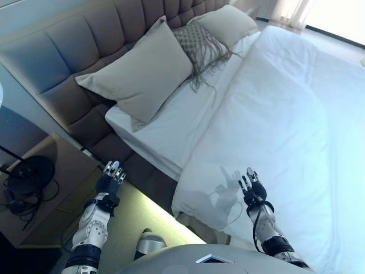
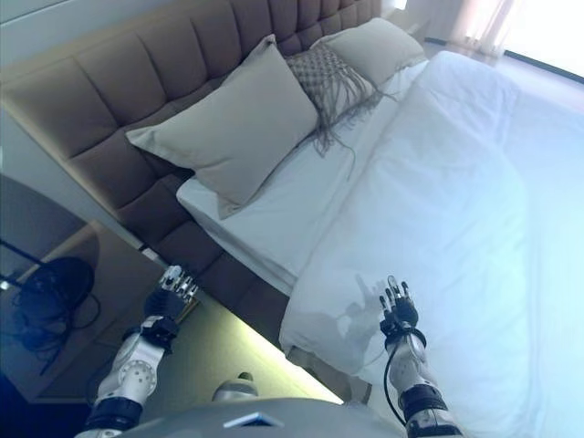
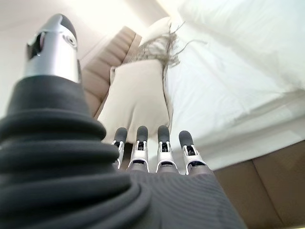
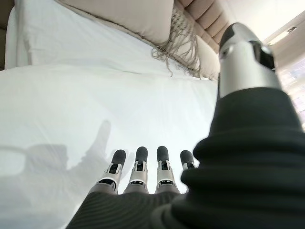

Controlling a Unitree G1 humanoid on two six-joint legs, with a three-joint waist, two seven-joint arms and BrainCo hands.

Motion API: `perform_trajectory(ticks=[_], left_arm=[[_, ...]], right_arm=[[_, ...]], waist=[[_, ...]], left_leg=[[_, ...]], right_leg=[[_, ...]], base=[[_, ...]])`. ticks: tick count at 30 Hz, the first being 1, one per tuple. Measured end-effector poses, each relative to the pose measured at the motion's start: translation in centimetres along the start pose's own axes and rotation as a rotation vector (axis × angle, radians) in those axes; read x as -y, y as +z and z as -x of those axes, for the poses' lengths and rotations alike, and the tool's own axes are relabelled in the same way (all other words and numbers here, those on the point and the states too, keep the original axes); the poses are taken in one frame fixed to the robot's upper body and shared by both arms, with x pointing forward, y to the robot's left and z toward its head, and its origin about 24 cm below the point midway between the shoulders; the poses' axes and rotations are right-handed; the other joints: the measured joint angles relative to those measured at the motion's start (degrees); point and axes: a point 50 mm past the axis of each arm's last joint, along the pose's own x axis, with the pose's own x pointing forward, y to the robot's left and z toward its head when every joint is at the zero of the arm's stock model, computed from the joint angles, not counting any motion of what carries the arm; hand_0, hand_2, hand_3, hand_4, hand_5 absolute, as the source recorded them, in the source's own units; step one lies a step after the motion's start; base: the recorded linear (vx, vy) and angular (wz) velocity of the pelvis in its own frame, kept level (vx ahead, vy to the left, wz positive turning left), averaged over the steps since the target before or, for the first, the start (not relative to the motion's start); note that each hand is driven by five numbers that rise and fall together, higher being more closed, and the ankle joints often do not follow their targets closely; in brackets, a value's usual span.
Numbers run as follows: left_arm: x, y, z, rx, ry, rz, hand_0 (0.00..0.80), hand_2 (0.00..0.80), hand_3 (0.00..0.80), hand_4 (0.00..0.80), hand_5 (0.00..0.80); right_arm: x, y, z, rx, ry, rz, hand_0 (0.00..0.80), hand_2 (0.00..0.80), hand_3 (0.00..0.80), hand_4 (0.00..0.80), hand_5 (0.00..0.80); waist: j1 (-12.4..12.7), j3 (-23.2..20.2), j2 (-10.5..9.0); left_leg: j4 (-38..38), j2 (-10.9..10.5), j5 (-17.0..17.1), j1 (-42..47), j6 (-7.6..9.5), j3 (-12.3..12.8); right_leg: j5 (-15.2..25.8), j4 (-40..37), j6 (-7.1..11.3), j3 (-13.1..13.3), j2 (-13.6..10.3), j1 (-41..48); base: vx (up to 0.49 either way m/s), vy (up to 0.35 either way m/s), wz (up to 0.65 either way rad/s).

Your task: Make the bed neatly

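White duvet (image 1: 285, 114) untouched; both hands' fingers (image 4: 138, 167) straight, seemingly holding nothing.

The duvet (image 1: 285, 114) and sheet (image 1: 171, 125) are plain white. Two pillows (image 1: 142, 74) are beige, the fringed cushion (image 1: 199, 43) between them grey-beige with a woven lattice pattern (fringe included). The padded headboard (image 1: 63, 63) is taupe.

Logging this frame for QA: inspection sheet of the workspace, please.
Surface: bed, white sheet bare near the headboard.
Job's things: white duvet spread, corner hanging off the near edge; two beige pillows and a fringed cushion against the headboard.
Clutter: nothing seen on the bed.
Hands: left hand open beside the bed; right hand open over the duvet.
Cables: dark cords on the nightstand.
Surroundings: bright window beyond.
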Motion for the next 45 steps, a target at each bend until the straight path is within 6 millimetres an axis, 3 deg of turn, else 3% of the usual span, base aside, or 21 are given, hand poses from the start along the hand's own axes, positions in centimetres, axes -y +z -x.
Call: perform_trajectory(ticks=[8, 18, 27, 31, 38, 45], left_arm=[[1.3, 0.5, -0.4, 0.01, -0.073, -0.113, 0.0, 0.0, 0.0, 0.0, 0.0], [1.8, 0.1, -0.5, -0.001, -0.095, -0.124, 0.0, 0.0, 0.0, 0.0, 0.0], [2.7, 2.0, -0.8, 0.045, -0.16, -0.7, 0.0, 0.0, 0.0, 0.0, 0.0], [4.9, 2.6, -1.9, 0.116, -0.217, -0.92, 0.0, 0.0, 0.0, 0.0, 0.0], [10.7, 3.2, -4.1, 0.268, -0.367, -1.096, 0.0, 0.0, 0.0, 0.0, 0.0], [16.3, 5.0, -6.4, 0.468, -0.389, -1.145, 0.0, 0.0, 0.0, 0.0, 0.0]], right_arm=[[0.9, -0.1, 0.4, 0.008, -0.013, -0.001, 0.0, 0.0, 0.0, 0.0, 0.0], [1.1, 0.3, 0.7, 0.018, -0.009, 0.007, 0.0, 0.0, 0.0, 0.0, 0.0], [1.1, 0.4, 0.7, 0.002, -0.013, 0.024, 0.0, 0.0, 0.0, 0.0, 0.0], [1.1, 0.0, 0.8, -0.015, -0.024, 0.023, 0.0, 0.0, 0.0, 0.0, 0.0], [0.5, -0.2, 0.7, -0.01, -0.005, -0.005, 0.0, 0.0, 0.0, 0.0, 0.0], [-3.9, 1.4, -1.2, 0.061, 0.123, -0.053, 0.0, 0.0, 0.0, 0.0, 0.0]], waist=[[-2.17, -0.07, 0.14], [-3.11, -0.05, 0.35], [-3.56, -0.05, 0.37], [-3.9, 0.0, 0.4], [-5.9, 2.91, -0.44], [-8.32, 11.41, -2.16]], left_leg=[[-0.01, 0.69, -0.1, 0.98, -0.13, 2.89], [-0.01, 0.92, -0.21, 0.92, -0.33, 3.69], [0.0, 0.93, -0.21, 1.02, -0.35, 4.76], [0.01, 0.81, -0.21, 0.79, -0.35, 5.0], [1.56, 0.83, -0.1, -3.98, -0.27, 6.25], [5.79, 1.22, -0.14, -12.22, -0.29, 6.13]], right_leg=[[0.42, -0.04, -0.4, 2.24, 0.84, -0.79], [0.49, -0.18, -0.52, 2.91, 0.99, -1.43], [0.64, -0.1, -0.53, 3.56, 1.03, -1.83], [0.73, -0.12, -0.43, 3.85, 0.92, -2.45], [2.37, 0.19, -0.93, 5.66, 1.21, -7.7], [4.58, 0.9, -2.19, 7.56, 1.71, -15.29]], base=[[-0.015, -0.043, -0.15], [-0.01, -0.009, -0.04], [0.026, -0.002, -0.03], [-0.024, -0.024, -0.03], [-0.175, -0.085, -0.13], [-0.233, -0.102, -0.12]])
